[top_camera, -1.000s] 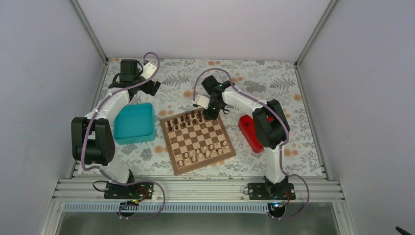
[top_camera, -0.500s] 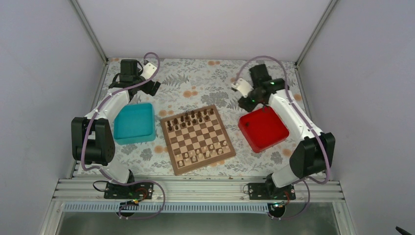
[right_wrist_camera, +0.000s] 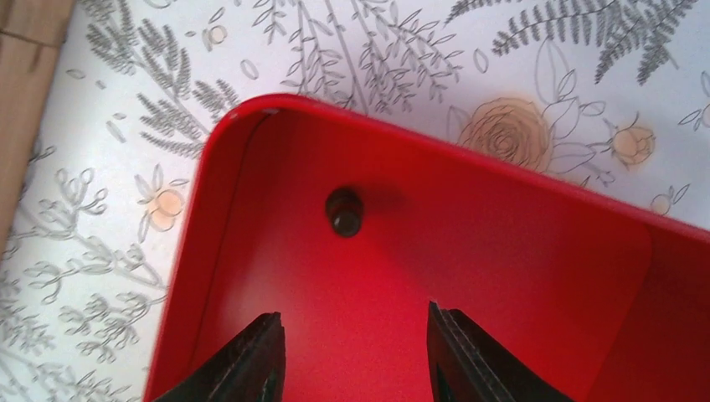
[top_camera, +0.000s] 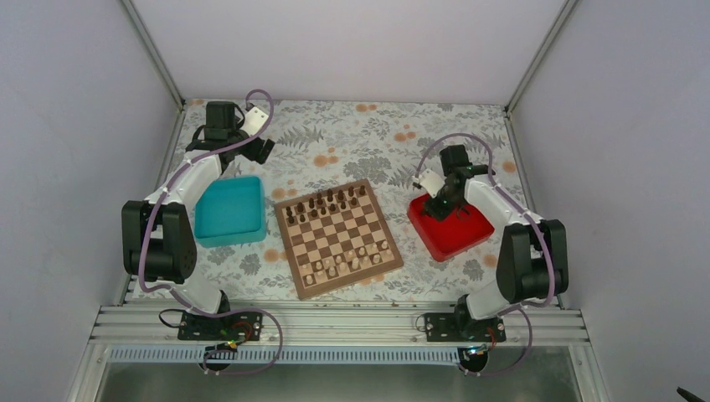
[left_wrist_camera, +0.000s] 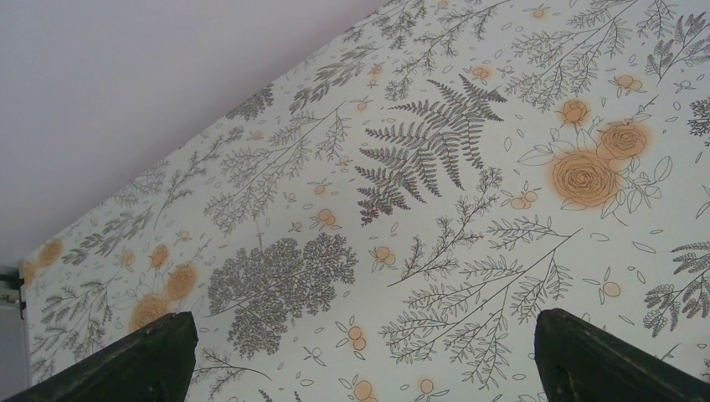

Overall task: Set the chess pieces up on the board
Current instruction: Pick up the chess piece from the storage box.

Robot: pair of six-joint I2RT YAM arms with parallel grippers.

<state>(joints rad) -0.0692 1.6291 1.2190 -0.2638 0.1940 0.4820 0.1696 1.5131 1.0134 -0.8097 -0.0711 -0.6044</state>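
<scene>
My right pincer (right_wrist_camera: 360, 368) hangs with its two black fingers apart above the glossy red plastic tray (right_wrist_camera: 519, 251), gripping nothing. One small dark brown wooden chessman (right_wrist_camera: 344, 211) sits in the tray's corner just ahead of my fingertips. The other dark chessmen (top_camera: 326, 203) stand along the far rows of the square chequered wooden board (top_camera: 339, 234), left of the tray. My left pincer (left_wrist_camera: 368, 377) gapes wide over the flowered tablecloth (left_wrist_camera: 419, 209), beyond the square teal tray (top_camera: 228, 209).

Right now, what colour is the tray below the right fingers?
Bright red tray, with one dark chess piece in it. The right wrist view shows it best.
</scene>
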